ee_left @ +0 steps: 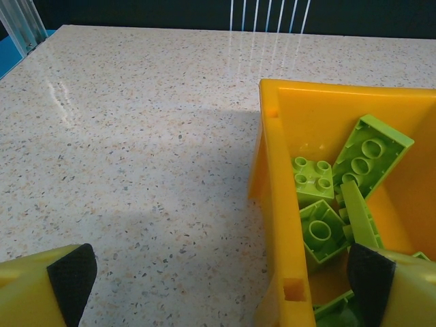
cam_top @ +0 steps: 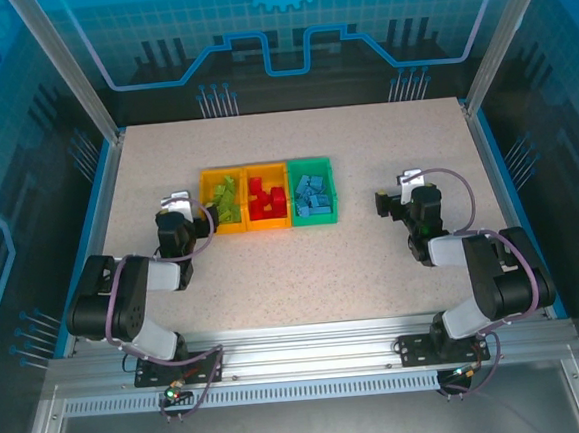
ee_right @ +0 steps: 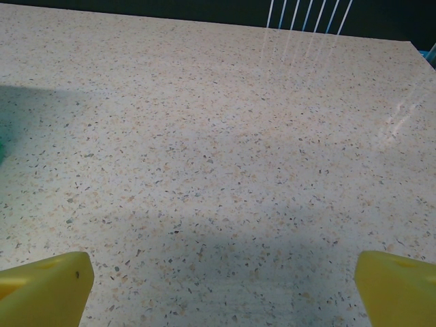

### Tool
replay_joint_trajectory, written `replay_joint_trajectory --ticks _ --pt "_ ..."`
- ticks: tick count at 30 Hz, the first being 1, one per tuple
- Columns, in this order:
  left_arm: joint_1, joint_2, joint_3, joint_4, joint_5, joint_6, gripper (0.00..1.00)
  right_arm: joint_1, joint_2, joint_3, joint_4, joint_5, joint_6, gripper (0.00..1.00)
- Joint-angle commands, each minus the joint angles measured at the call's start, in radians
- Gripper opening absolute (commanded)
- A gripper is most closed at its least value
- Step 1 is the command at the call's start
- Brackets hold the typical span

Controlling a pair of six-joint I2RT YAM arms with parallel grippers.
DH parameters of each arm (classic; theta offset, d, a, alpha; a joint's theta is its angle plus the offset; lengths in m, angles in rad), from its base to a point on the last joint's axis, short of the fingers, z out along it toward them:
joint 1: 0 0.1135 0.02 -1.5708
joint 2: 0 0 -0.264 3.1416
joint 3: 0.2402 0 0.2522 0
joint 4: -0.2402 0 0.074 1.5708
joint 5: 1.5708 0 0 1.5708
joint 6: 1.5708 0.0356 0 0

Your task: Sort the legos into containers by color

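Looks sorted: lime bricks point(cam_top: 228, 196) in the left orange bin point(cam_top: 204, 198), red bricks point(cam_top: 266, 200) in the middle orange bin point(cam_top: 265, 167), blue bricks point(cam_top: 311, 197) in the green bin point(cam_top: 309, 161), in a row on the bench point(cam_top: 274, 278). Light, stiff, glossy plastic, likely slippery; best pinched across flat opposite sides, below the studs. Left claw point(ee_left: 219, 283) gaping wide, empty, astride the lime bin's wall; right claw point(ee_right: 218, 286) equally wide, empty, over bare speckled bench.

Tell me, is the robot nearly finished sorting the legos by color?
It looks finished. Done: the lime green legos are in the left orange-yellow bin, the red legos in the middle orange-yellow bin, and the blue legos in the green bin. In hand: nothing; the left gripper and right gripper are open and empty. Left: every brick I can see sits in a bin, so probably nothing.
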Motion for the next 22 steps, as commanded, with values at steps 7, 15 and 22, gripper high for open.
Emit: replay_joint_trajectory --ticks 7,15,22 --pt "-0.003 -0.004 0.006 0.019 0.018 0.004 0.99 -0.013 0.005 -0.004 0.032 -0.013 -0.008 1.0" --pt "-0.003 -0.004 0.006 0.018 0.019 0.005 0.99 -0.013 0.005 -0.003 0.029 -0.013 -0.008 1.0" --pt "-0.003 -0.004 0.006 0.018 0.018 0.005 0.99 -0.013 0.005 -0.002 0.031 -0.012 -0.008 1.0"
